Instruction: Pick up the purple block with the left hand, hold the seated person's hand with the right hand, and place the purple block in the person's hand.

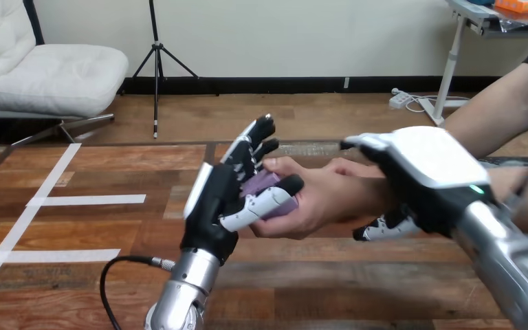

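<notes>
**A:** Where is the purple block (pixel 262 184)?

**B:** It's between the thumb and open fingers of the left hand (pixel 221 199). It already lies against the palm of the person's hand (pixel 326 199), just to the right. The long axis seems to run left-right.

**A:** And the right hand (pixel 426 165)?

**B:** It lies over the person's wrist (pixel 375 196), with fingers (pixel 385 228) stretched out. I'd say the left hand has yet to close on the block.

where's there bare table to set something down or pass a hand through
Bare table lies left of the left hand, around the white tape lines, and in the near strip between the left forearm and right forearm. Crowded at centre-right: left hand, purple block, the person's hand and right hand bunch together.
</notes>
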Controlling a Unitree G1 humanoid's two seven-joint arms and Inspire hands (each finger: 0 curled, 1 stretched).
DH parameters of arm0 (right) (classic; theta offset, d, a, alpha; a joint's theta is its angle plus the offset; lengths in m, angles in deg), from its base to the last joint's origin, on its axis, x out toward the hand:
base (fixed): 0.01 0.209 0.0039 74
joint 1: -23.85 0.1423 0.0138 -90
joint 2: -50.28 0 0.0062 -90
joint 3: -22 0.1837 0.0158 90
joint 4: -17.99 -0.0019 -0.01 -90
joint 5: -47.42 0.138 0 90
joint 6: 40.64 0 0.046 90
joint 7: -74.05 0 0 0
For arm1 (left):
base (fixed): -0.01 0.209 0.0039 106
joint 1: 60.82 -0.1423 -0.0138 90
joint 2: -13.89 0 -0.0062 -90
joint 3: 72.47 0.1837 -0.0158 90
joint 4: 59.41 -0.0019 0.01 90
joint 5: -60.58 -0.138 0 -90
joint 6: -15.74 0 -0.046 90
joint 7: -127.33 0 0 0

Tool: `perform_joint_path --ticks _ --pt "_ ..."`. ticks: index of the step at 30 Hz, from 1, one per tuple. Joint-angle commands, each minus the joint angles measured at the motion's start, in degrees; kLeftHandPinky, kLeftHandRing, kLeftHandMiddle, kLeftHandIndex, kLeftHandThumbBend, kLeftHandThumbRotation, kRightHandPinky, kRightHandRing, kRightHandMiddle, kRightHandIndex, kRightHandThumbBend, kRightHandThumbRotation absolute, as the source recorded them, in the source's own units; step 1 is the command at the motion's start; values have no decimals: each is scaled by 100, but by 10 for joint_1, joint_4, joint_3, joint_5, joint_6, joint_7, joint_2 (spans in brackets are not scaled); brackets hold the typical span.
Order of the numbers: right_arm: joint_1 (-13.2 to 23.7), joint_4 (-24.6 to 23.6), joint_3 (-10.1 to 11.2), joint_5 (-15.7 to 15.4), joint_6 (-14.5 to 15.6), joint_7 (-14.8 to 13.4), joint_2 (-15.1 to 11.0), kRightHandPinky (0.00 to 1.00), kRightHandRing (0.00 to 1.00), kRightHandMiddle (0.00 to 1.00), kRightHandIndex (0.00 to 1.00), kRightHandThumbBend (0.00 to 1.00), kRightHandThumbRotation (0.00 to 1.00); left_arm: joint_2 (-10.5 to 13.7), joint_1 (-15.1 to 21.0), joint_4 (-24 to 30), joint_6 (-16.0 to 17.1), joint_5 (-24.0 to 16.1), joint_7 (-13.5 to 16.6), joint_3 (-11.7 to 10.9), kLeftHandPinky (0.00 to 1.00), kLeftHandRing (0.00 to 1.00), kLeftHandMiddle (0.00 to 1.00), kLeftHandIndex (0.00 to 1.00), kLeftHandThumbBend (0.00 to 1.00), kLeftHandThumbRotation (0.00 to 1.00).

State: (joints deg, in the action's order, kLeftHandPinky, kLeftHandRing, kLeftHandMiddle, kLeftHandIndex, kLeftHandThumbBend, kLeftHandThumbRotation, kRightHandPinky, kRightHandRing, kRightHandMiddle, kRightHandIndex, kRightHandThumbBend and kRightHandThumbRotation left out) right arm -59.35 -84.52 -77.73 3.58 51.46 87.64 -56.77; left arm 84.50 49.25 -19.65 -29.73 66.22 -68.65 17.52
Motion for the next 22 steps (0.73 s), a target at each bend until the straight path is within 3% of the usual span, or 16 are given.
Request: perform_joint_path --ticks 1,7,9,17,22 --pt "-34 -65 49 29 -15 -58 29 83 86 86 84 76 17 -13 3 14 43 22 -9 -14 74 82 85 83 89 40" --pt "-89 -78 67 58 -58 -136 59 82 85 85 83 68 21 -14 -9 10 96 29 -14 -22 72 79 83 82 81 40" --pt "-105 -71 69 64 -87 -175 70 81 85 84 83 66 23 -11 -14 10 115 24 -9 -23 71 79 83 81 79 41" --pt "-138 -26 63 67 -177 -304 114 76 83 83 81 56 33 -7 -35 22 151 24 -5 -23 70 77 81 81 75 46" --pt "-147 1 56 65 -218 -356 135 72 82 83 81 53 40 -5 -49 31 164 30 -8 -22 70 77 81 81 73 48"
